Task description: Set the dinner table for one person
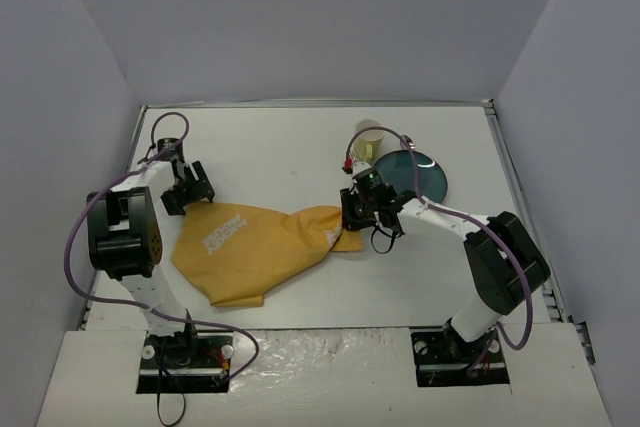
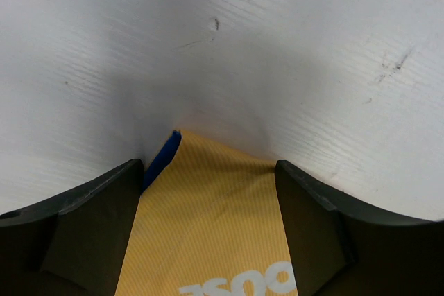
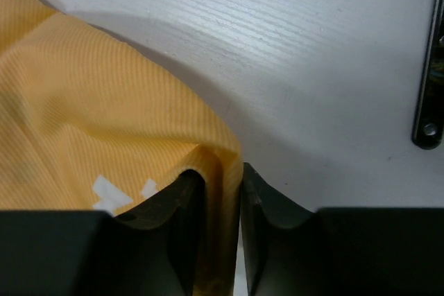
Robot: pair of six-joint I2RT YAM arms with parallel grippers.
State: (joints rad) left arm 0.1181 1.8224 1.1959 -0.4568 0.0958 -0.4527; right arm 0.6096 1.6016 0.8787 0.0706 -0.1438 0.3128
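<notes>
The dinner table (image 1: 290,142) is a large white tabletop with metal edge strips. An orange placemat (image 1: 250,242) with white lettering lies crumpled on it, left of centre. My left gripper (image 1: 188,187) is open, and its fingers straddle the placemat's far-left corner (image 2: 208,199), where a blue underside shows; it grips nothing. My right gripper (image 1: 356,211) is shut on a raised fold at the placemat's right corner (image 3: 222,171). In the wrist views the left gripper (image 2: 208,233) is spread wide and the right gripper (image 3: 223,199) pinches the cloth.
A dark blue-green plate (image 1: 412,171) lies just behind my right gripper, with a pale cup (image 1: 368,138) beside it at the back. Grey walls enclose the table on three sides. A black utensil handle (image 3: 430,74) shows in the right wrist view.
</notes>
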